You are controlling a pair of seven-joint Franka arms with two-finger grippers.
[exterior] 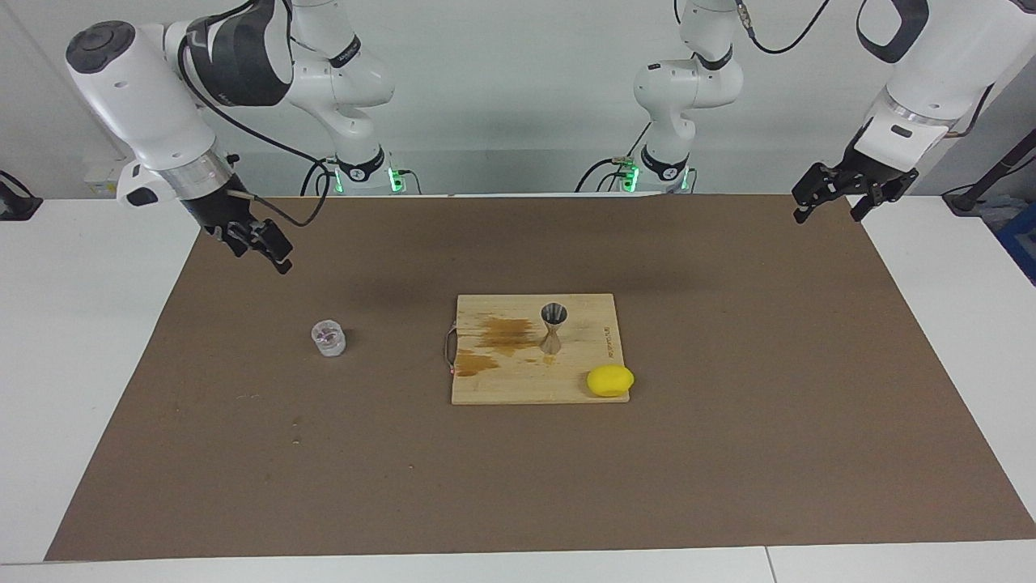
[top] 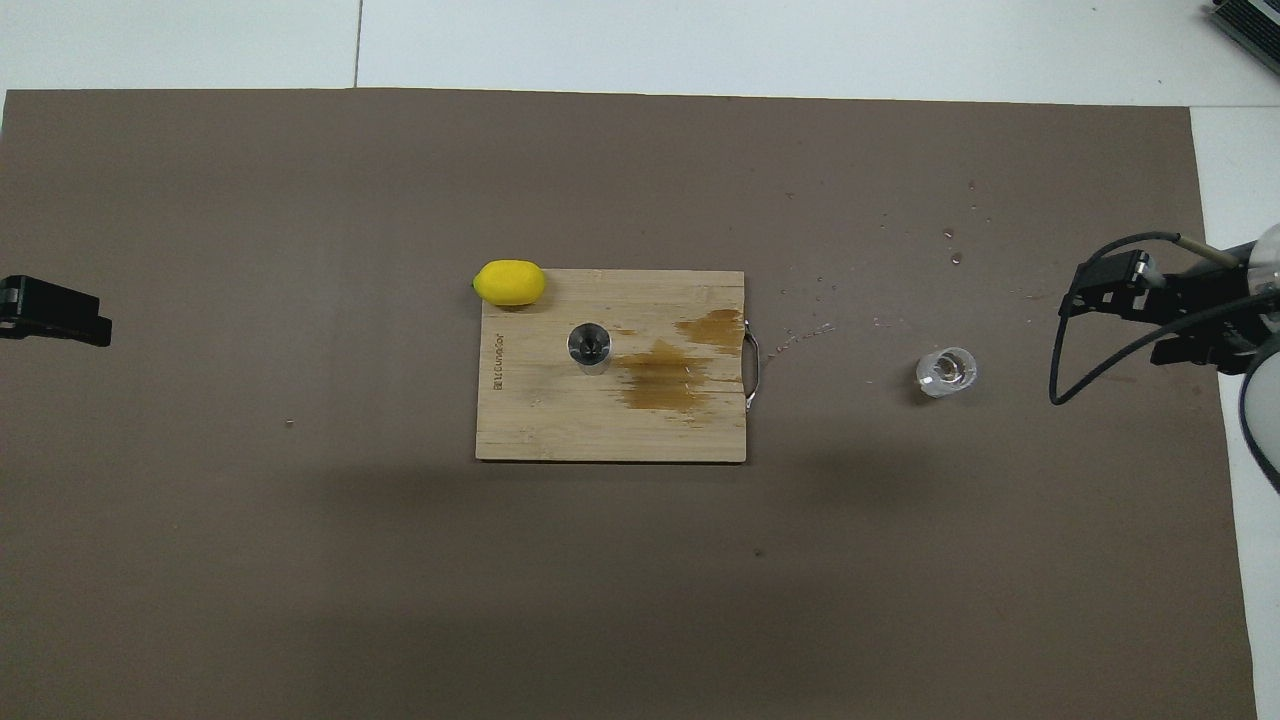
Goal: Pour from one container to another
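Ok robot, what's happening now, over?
Both grippers empty: right gripper open above the mat near the glass cup, left gripper open, waiting at its table end. Jigger upright on the board. Nothing blocking.

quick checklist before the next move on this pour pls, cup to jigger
1. Glass cup upright on the brown mat, toward the right arm's end: ok.
2. Jigger upright on the cutting board: ok.
3. Right hand empty, raised over the mat, apart from the cup: ok.
4. Left hand open, waiting at its corner: ok.
5. Board dry: not ok, brown wet stains beside the jigger.
6. Lemon apart from the jigger: ok.
7. Liquid in the cup: cannot tell.
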